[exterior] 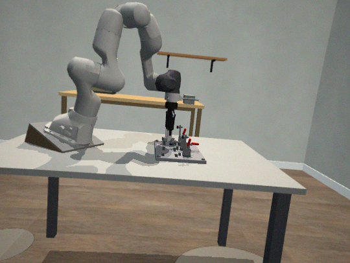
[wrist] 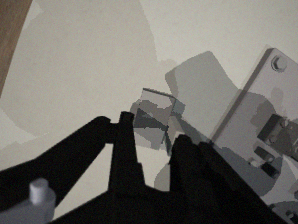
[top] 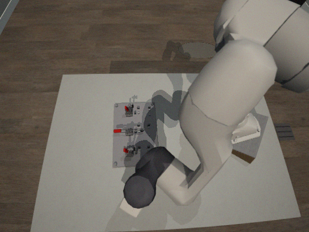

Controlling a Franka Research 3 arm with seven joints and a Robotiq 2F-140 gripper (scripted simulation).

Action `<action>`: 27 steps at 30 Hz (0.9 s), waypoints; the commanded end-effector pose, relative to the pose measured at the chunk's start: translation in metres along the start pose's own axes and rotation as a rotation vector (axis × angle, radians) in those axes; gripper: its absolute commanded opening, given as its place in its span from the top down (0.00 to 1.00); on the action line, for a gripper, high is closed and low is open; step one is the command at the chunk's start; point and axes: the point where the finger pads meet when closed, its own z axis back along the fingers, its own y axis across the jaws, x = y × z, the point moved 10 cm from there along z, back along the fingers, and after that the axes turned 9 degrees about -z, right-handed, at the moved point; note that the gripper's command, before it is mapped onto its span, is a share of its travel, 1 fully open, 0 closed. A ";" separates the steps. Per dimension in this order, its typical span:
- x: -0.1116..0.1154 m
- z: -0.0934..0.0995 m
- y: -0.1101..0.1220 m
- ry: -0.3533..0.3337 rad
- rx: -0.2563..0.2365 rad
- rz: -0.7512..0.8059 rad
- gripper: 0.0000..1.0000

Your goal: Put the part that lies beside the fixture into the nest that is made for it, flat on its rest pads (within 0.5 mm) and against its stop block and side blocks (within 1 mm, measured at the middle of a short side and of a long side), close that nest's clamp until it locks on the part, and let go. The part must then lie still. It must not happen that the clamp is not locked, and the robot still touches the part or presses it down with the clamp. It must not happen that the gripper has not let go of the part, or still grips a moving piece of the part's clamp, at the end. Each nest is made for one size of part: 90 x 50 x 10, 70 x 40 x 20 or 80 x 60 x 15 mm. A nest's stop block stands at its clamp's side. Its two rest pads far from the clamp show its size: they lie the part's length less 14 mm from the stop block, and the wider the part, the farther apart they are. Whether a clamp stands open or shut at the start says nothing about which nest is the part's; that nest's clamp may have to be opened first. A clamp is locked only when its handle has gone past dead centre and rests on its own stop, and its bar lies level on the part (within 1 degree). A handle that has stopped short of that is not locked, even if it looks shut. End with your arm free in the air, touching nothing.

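Note:
The part (wrist: 152,120) is a small grey block beside the corner of the grey fixture plate (wrist: 260,90) (top: 118,148) (exterior: 194,159). In the wrist view my gripper (wrist: 150,117) (exterior: 168,133) is shut on the part, one dark finger on each side. In the top view my wrist hides both the gripper and the part. The fixture carries three clamps with red handles. The far handle (top: 126,108) and the near handle (top: 125,150) stand up. The middle handle (top: 117,131) lies flat, pointing away from the nests.
The arm's base (top: 246,131) (exterior: 69,129) stands on a wedge at one end of the table. The arm's forearm hangs over the near end of the fixture. A wooden bench (exterior: 136,100) and a wall shelf (exterior: 191,56) stand behind the table.

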 end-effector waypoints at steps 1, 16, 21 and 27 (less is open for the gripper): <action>-0.001 0.000 -0.001 0.002 -0.002 0.005 1.00; -0.001 0.015 -0.001 0.002 -0.002 0.005 1.00; -0.001 0.030 -0.001 0.002 -0.002 0.005 1.00; -0.001 0.042 -0.001 0.002 -0.002 0.005 1.00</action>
